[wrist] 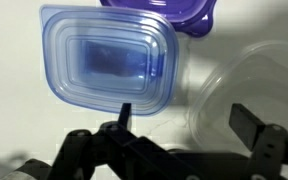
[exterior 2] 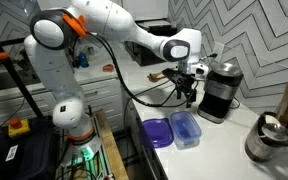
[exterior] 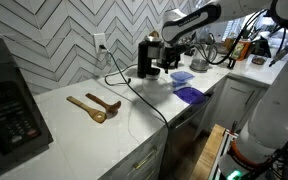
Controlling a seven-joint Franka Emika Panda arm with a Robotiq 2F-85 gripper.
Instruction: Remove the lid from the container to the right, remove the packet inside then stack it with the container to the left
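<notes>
The pale blue translucent lid [wrist: 109, 62] sits shut on the container to the left [exterior: 181, 76], a low box on the white counter, also seen in an exterior view [exterior 2: 185, 130]. A darker blur shows through the lid; the packet cannot be made out. A purple flat lid [wrist: 162, 14] lies touching it, seen in both exterior views [exterior: 189, 94] [exterior 2: 157, 132]. A clear rounded plastic container [wrist: 234, 85] lies beside the blue one. My gripper [wrist: 187, 122] hangs open and empty above the counter [exterior: 174, 58] [exterior 2: 188, 88], one fingertip [wrist: 124, 113] by the lid's edge, the other over the clear plastic.
A black coffee machine [exterior: 147, 58] [exterior 2: 220, 90] stands close behind the containers, its cable trailing across the counter. Two wooden spoons [exterior: 94, 106] lie further along. A black appliance [exterior: 9, 105] is at the counter's end. A metal pot [exterior 2: 271, 138] stands nearby.
</notes>
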